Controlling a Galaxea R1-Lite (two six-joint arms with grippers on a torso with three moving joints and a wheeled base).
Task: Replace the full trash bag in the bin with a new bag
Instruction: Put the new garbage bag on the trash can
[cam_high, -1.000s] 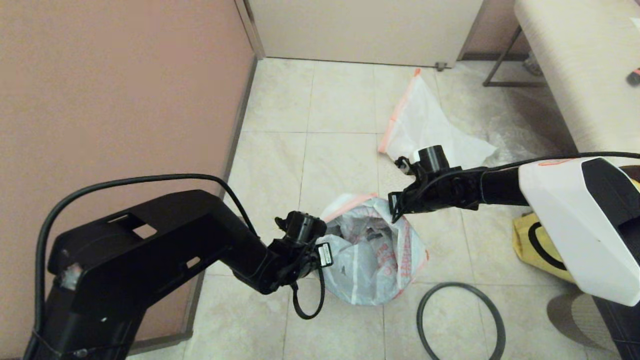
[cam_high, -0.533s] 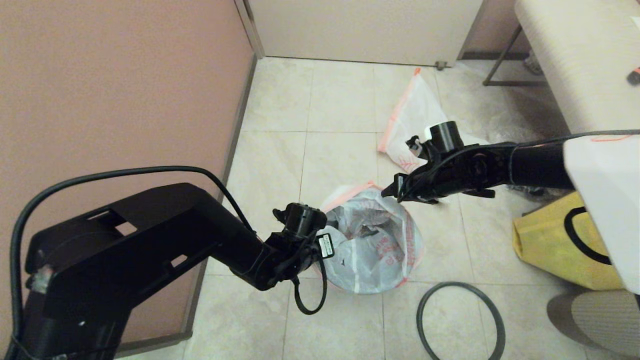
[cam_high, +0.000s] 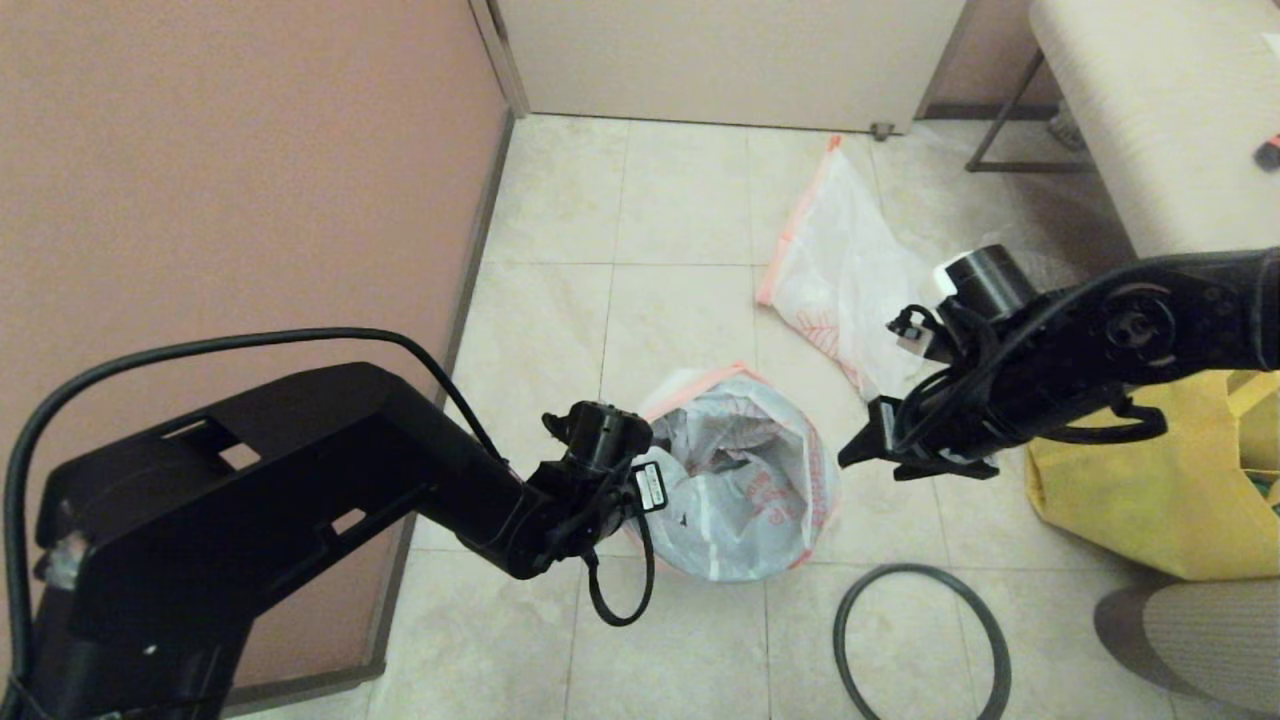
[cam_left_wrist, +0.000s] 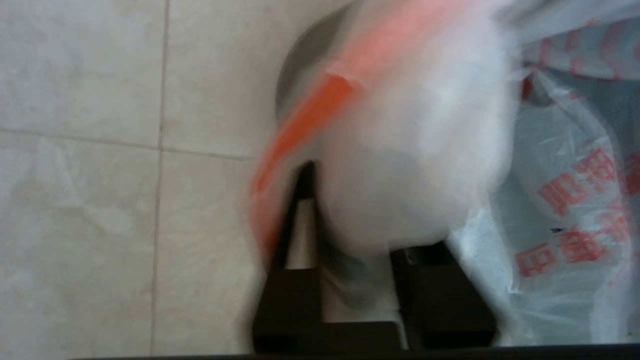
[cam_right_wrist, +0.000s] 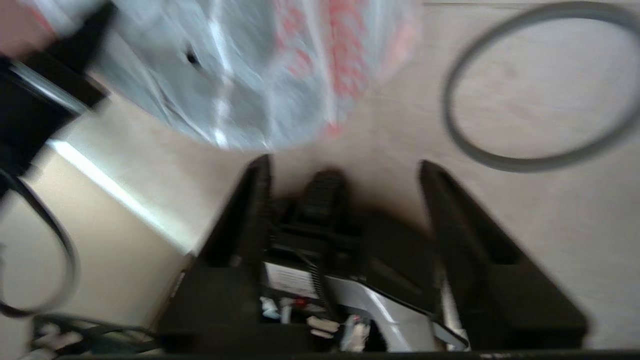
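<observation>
Right end effector (cam_high: 858, 452), jaws now parted, withdrawn rightward off thin white orange-hemmed full trash bag (cam_high: 745, 490) at frame centre; left end effector (cam_left_wrist: 350, 280) still pinches its hem, so lifting awaits regrasp.

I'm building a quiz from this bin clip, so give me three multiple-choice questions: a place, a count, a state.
1. Where is the grey ring? A on a shelf; B flat on the floor; C on a chair.
2. How many white bags with orange hems show? A one; B three; C two.
3. How do the right gripper's jaws stand? A open, empty; B shut on a bag; C shut on a cup.
Key: 1 B, it lies on bare tiles; 2 C, the full trash bag and the new bag beyond it; 3 A, nothing sits between them.
</observation>
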